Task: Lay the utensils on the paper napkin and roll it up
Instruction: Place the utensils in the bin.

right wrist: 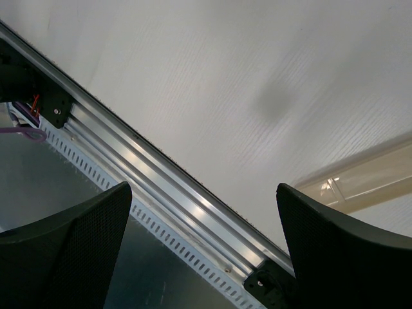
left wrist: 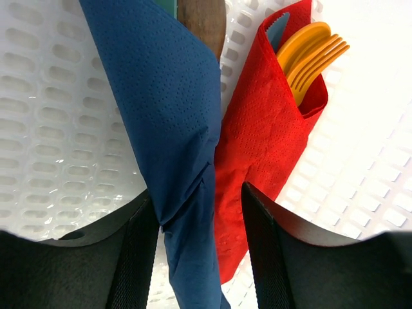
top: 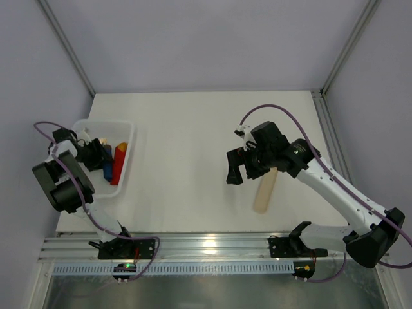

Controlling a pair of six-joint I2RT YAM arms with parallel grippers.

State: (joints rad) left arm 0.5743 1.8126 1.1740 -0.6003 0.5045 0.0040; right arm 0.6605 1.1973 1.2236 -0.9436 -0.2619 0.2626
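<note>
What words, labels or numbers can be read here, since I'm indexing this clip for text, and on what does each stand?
None: no readable text in any view. The blue napkin roll, red napkin roll, orange fork, white bin, beige bar and metal rail bear no print that shows.

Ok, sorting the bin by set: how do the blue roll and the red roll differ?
The blue roll is navy, the red roll bright red. Orange fork tines poke from the red roll; only a brown end shows above the blue roll. Both are dotted paper wraps lying side by side in the white bin.
</note>
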